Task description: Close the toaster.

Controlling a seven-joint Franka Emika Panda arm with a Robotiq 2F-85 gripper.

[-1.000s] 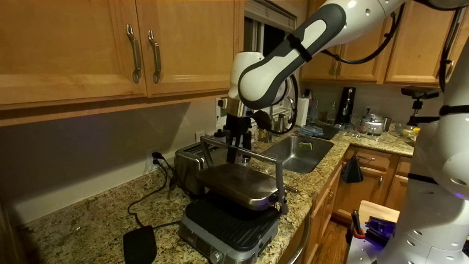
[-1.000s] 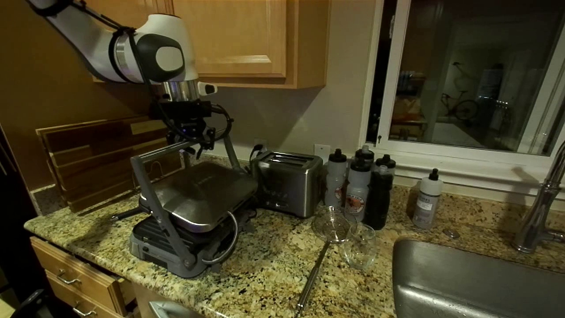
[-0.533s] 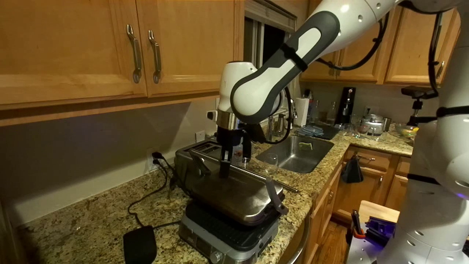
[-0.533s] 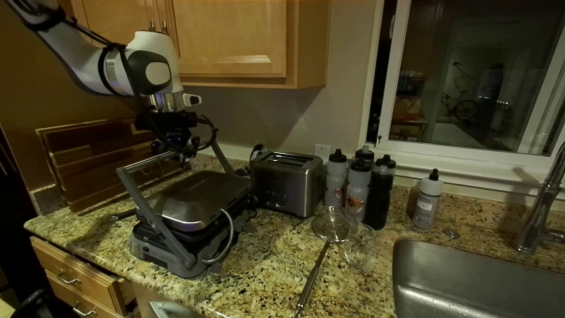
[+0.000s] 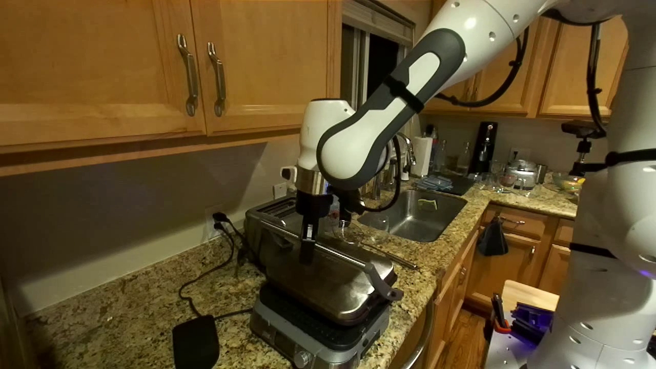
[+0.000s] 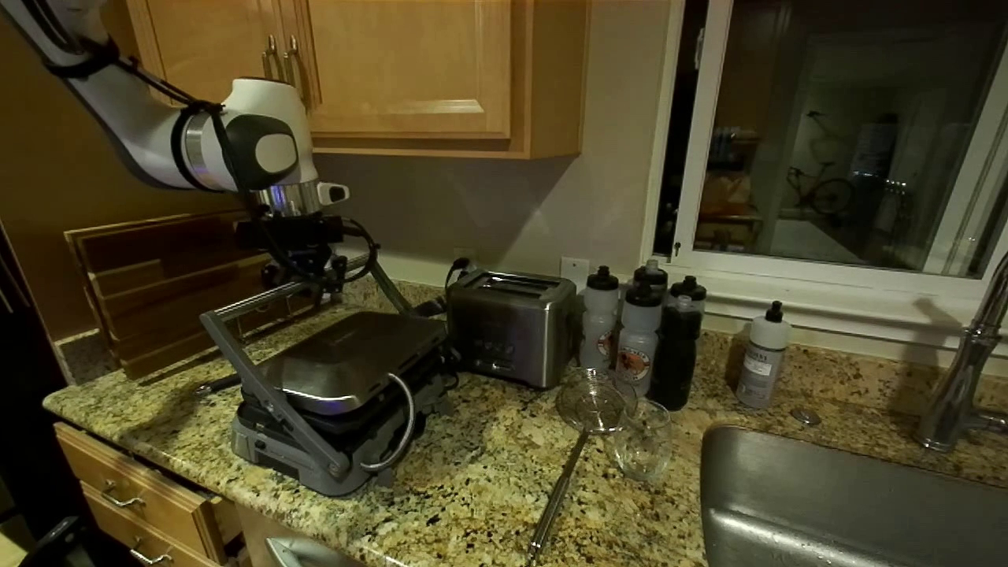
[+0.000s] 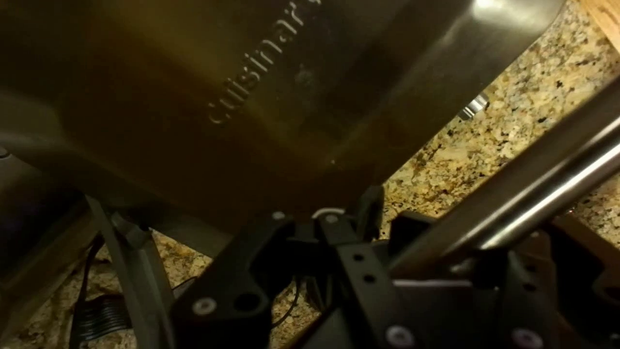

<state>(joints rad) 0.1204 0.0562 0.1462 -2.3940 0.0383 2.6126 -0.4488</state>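
Note:
The toaster is a wide grey contact grill [image 5: 335,279] on the counter, also in an exterior view [image 6: 354,358]. Its metal lid sits low over the ribbed lower plate, with a dark gap between them. In the wrist view the lid [image 7: 300,82] shows raised lettering. The bar handle [image 5: 342,254] stands raised above the lid and leans toward the grill's front; its tube [image 7: 547,186] crosses the wrist view. My gripper [image 5: 326,243] points down with its fingers at the bar. The fingers are almost closed. Contact with the bar is hard to see.
A boxy steel slot toaster [image 6: 508,335] stands close beside the grill. Several bottles [image 6: 634,342], a glass [image 6: 642,441] and a long-handled utensil [image 6: 559,496] are nearer the sink [image 6: 728,433]. A black pad [image 5: 196,341] with a cord lies by the grill. Cabinets [image 5: 102,66] hang above.
My gripper has moved down and toward the grill's front. The handle has swung down with it. The lid's front edge has come lower over the bottom plate.

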